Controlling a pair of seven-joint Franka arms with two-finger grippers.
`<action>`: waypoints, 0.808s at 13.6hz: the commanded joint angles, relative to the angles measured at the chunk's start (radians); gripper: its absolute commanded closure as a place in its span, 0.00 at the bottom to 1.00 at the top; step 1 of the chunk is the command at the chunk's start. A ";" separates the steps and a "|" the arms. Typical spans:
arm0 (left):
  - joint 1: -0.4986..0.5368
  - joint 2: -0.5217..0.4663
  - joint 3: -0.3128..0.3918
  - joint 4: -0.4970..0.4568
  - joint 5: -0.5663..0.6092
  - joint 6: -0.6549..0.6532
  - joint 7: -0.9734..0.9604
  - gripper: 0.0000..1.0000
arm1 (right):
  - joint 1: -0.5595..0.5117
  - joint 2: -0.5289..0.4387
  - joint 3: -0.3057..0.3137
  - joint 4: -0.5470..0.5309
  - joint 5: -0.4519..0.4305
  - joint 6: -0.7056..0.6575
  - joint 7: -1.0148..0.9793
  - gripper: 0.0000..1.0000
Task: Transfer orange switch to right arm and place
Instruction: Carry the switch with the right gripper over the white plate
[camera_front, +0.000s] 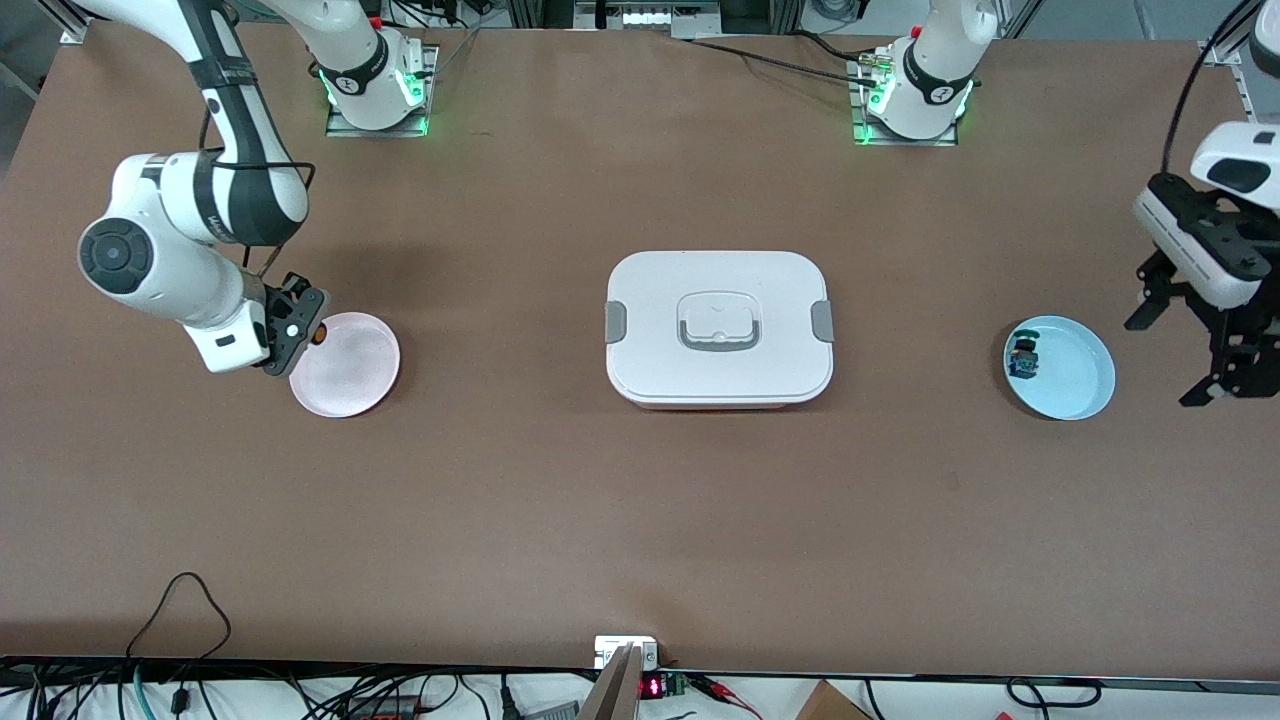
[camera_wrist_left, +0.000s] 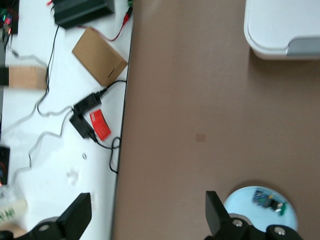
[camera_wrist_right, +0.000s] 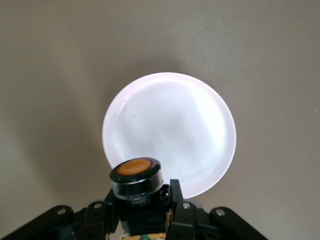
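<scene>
My right gripper (camera_front: 305, 330) is shut on the orange switch (camera_front: 318, 336) and holds it over the edge of the pink plate (camera_front: 350, 372). In the right wrist view the orange switch (camera_wrist_right: 136, 175) sits between the jaws of my right gripper (camera_wrist_right: 142, 202), orange cap out, above the rim of the pink plate (camera_wrist_right: 170, 125). My left gripper (camera_front: 1162, 362) is open and empty in the air beside the blue plate (camera_front: 1078, 378), toward the left arm's end of the table. In the left wrist view the fingers of my left gripper (camera_wrist_left: 147, 217) stand wide apart.
A white lidded box (camera_front: 720, 328) stands mid-table; its corner shows in the left wrist view (camera_wrist_left: 280, 30). A blue-green switch (camera_front: 1024, 358) lies in the blue plate (camera_wrist_left: 245, 212), also seen in the left wrist view (camera_wrist_left: 267, 200). Cables and a cardboard box (camera_wrist_left: 99, 56) lie off the table's edge.
</scene>
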 joint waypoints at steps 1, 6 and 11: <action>0.001 -0.032 0.028 -0.010 0.021 -0.095 -0.300 0.00 | 0.004 -0.002 0.004 -0.057 -0.024 0.104 -0.046 1.00; 0.004 -0.034 0.046 0.019 0.025 -0.306 -0.804 0.00 | 0.031 0.053 0.002 -0.086 -0.042 0.216 -0.174 1.00; 0.009 -0.035 0.042 -0.008 0.039 -0.365 -1.181 0.00 | 0.031 0.112 0.002 -0.086 -0.045 0.259 -0.245 1.00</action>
